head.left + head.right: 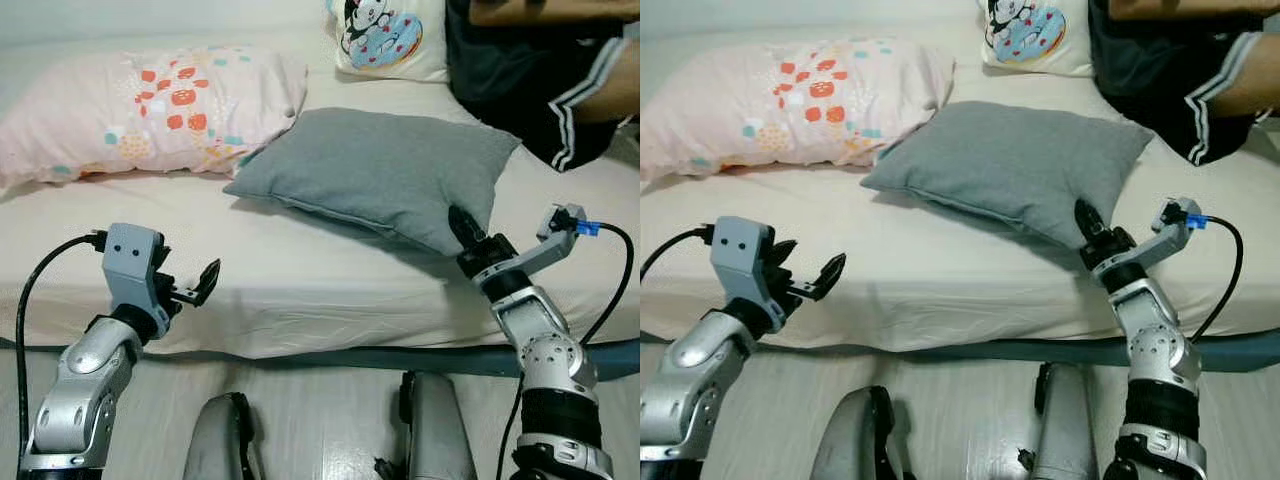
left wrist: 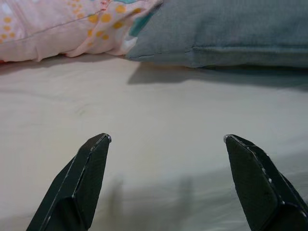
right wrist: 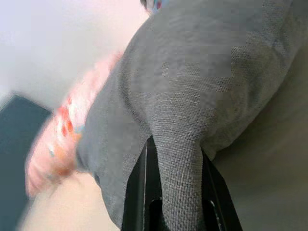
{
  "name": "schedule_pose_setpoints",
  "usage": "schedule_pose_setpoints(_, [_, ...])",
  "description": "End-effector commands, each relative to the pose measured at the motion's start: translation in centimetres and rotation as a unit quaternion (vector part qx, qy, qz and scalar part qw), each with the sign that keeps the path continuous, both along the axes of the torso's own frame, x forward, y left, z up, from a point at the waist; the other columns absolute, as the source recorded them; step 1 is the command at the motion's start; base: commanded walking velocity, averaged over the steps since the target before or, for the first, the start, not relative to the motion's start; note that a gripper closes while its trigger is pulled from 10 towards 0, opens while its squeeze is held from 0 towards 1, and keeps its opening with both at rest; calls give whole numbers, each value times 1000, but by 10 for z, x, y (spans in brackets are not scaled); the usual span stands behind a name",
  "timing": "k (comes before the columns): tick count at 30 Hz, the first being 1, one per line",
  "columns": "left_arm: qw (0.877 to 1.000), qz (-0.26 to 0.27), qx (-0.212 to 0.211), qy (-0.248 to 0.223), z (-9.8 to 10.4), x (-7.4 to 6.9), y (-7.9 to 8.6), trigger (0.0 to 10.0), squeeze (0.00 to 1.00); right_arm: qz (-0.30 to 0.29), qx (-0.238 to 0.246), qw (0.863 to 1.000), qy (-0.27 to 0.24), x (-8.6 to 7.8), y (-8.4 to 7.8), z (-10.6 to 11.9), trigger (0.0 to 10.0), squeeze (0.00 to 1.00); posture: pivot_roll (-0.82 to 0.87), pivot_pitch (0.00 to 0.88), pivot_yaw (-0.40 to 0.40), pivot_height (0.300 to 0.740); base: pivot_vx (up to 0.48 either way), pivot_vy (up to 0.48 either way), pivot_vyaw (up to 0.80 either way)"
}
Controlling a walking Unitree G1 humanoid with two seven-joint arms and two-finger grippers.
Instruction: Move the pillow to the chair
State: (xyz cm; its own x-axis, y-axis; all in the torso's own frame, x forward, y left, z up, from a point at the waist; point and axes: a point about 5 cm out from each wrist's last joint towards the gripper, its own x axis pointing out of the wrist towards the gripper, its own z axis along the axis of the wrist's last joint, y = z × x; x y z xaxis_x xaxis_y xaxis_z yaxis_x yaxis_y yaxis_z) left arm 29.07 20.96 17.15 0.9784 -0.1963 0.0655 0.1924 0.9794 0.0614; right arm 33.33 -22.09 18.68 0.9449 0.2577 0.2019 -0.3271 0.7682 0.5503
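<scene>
Right pincer (image 1: 462, 224) pinching near corner of grey pillow (image 1: 380, 170) on bed (image 1: 300, 270). Left pincer (image 1: 200, 285) spread, hovering over bed edge, well apart from pillow.

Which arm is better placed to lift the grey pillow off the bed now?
Right. The right gripper is shut on the near corner of the grey pillow, the fabric pinched between its fingers. The left gripper hangs open over the bare sheet, short of the pillow.
</scene>
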Motion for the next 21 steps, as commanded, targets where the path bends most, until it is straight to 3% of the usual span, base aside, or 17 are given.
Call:
schedule_pose_setpoints(1, [1000, 14, -10, 2, -5, 3, 2, 10000, 0, 29, -33, 999, -22, -6, 10, 15, 0, 0, -42, 215, 57, 465, 0, 0, 0])
schedule_pose_setpoints(5, [999, 15, -31, -8, -3, 10, -1, 10000, 0, 39, -57, 997, -44, -13, 9, 32, 0, 0, -66, 187, 39, 470, 0, 0, 0])
schedule_pose_setpoints(6, [999, 11, -47, -11, -5, 14, -5, 10000, 0, 39, -66, 995, -62, -16, 5, 45, 0, 0, -89, 162, 25, 475, 0, 0, 0])
schedule_pose_setpoints(8, [999, 11, -47, -11, -5, 14, -5, 10000, 0, 39, -66, 995, -62, -16, 5, 45, 0, 0, -89, 162, 25, 475, 0, 0, 0])
schedule_pose_setpoints(10, [997, 2, -72, -12, -8, 24, -16, 10000, 0, 38, -73, 993, -89, -17, -1, 67, 0, 0, -125, 115, 15, 485, 0, 0, 0])
schedule_pose_setpoints(13, [996, -5, -85, -17, -7, 34, -28, 10000, 0, 41, -85, 990, -106, -21, -3, 79, 0, 0, -136, 69, 2, 495, 0, 0, 0])
schedule_pose_setpoints(21, [995, 8, -98, -19, -6, 43, -31, 10000, 0, 44, -96, 986, -128, -27, -3, 96, 0, 0, -145, 25, -7, 510, 0, 0, 0])
